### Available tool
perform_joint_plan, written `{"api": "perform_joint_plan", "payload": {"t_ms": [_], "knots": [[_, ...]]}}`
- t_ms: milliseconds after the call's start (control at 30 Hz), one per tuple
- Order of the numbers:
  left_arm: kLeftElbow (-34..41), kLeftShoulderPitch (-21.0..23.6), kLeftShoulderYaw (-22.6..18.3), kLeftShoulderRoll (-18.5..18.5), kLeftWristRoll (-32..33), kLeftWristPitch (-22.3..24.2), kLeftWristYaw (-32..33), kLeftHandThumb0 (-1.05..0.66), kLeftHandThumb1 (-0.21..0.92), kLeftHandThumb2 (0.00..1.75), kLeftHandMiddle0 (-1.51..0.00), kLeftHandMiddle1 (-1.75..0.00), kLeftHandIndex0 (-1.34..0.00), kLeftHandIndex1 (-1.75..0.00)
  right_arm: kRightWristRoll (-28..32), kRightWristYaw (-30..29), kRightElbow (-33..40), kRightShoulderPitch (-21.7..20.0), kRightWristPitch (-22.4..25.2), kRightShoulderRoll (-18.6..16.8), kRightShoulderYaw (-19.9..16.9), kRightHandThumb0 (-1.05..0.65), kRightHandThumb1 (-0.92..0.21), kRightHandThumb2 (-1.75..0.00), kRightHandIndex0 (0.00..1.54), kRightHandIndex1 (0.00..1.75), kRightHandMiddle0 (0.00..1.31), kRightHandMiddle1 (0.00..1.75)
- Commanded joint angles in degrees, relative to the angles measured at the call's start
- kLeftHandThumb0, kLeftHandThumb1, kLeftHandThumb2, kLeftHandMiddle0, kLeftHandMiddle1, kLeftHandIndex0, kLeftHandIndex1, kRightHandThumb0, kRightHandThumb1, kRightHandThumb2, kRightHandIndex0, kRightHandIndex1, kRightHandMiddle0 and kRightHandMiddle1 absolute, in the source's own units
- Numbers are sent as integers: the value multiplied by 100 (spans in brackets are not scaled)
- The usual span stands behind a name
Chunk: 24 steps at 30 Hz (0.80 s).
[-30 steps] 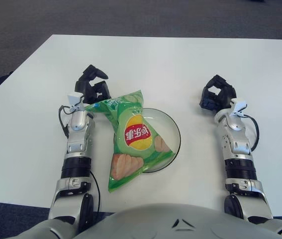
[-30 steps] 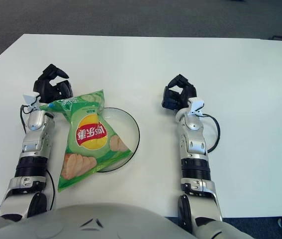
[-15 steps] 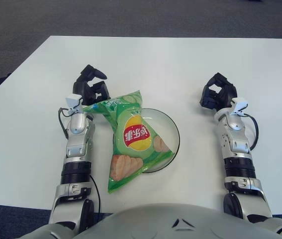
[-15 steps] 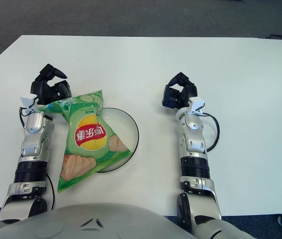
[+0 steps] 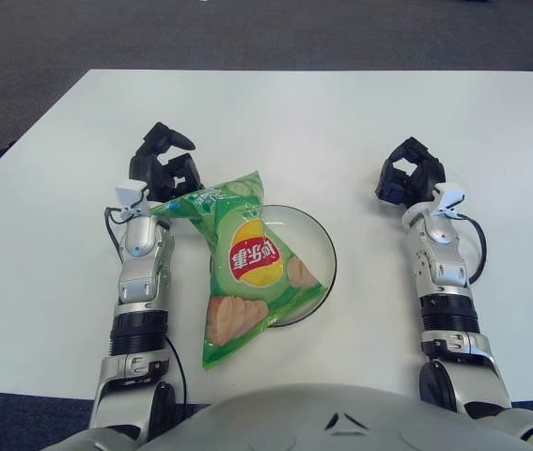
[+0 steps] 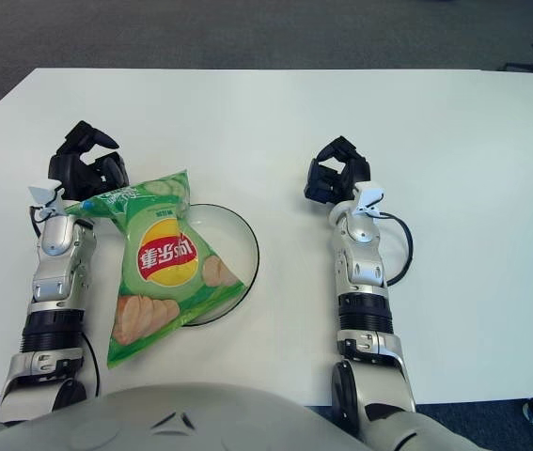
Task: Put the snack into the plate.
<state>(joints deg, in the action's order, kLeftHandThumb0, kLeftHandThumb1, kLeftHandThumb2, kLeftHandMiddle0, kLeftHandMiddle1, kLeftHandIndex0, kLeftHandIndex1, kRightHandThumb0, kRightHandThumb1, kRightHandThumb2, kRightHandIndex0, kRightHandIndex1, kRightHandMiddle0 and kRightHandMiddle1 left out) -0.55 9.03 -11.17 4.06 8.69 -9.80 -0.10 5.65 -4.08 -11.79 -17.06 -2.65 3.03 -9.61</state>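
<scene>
A green bag of crisps (image 5: 245,268) with a red and yellow logo lies slanted across a clear glass plate (image 5: 321,254). Its lower end hangs over the plate's near left rim onto the white table. My left hand (image 5: 165,166) is at the bag's upper left corner, fingers loosely spread, with nothing between them. The corner of the bag (image 6: 86,206) touches or nearly touches the wrist just below that hand. My right hand (image 5: 410,178) shows on the table well to the right of the plate, idle.
The white table (image 5: 304,122) stretches far beyond the hands, with dark carpet past its back edge. A black cable (image 5: 479,254) loops beside the right forearm. My own grey torso fills the bottom of the view.
The left hand has drawn a little to the left, away from the plate. The bag stays lying across the plate. The right arm has hardly moved.
</scene>
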Motion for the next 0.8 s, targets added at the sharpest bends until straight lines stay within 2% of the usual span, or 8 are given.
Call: {"api": "perform_joint_plan", "payload": {"t_ms": [0, 767], "knots": [[-73, -452, -33, -144, 36, 91, 66, -51, 24, 141, -126, -175, -68, -175, -2, -19, -127, 4, -97, -130, 52, -51, -24, -141, 124, 175, 68, 175], [-31, -558, -68, -107, -9, 168, 163, -50, 25, 139, -128, -175, -66, -175, 30, 8, 32, 138, 103, -135, 136, -50, -28, -137, 121, 175, 65, 175]]}}
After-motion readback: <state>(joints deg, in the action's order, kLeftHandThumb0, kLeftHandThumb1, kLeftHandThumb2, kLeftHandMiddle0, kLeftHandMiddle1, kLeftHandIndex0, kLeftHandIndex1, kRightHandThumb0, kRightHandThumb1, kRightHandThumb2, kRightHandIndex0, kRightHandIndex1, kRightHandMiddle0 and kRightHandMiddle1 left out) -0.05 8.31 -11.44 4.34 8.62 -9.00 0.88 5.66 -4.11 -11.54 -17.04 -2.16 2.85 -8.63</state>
